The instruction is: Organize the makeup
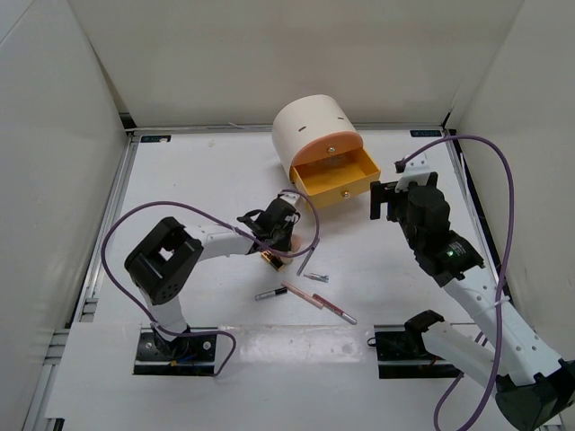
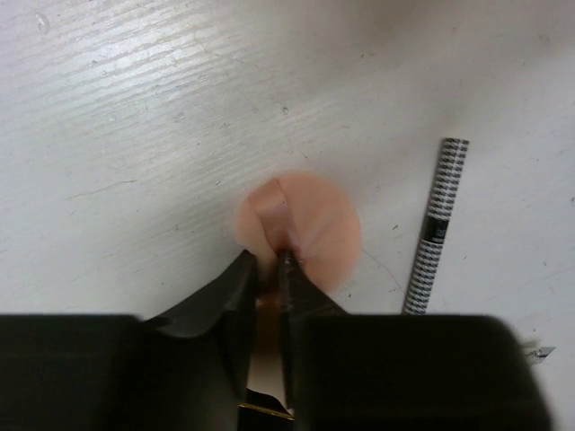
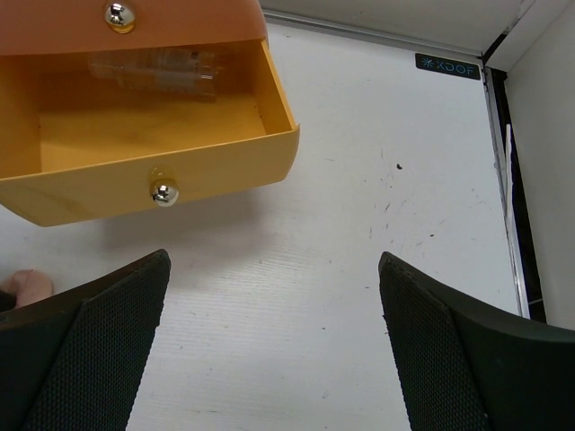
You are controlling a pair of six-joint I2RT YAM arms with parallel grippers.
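left end effector [image 2: 267,262] pinching peach sponge [image 2: 314,224] | right end effector [image 3: 274,260] agape

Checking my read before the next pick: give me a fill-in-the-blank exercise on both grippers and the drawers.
1. The left gripper pinches a peach ___.
2. The right gripper holds its jaws ___, with nothing between them.
3. On the cream box, the ___ orange drawer is pulled out.
Missing words: sponge; open; lower.
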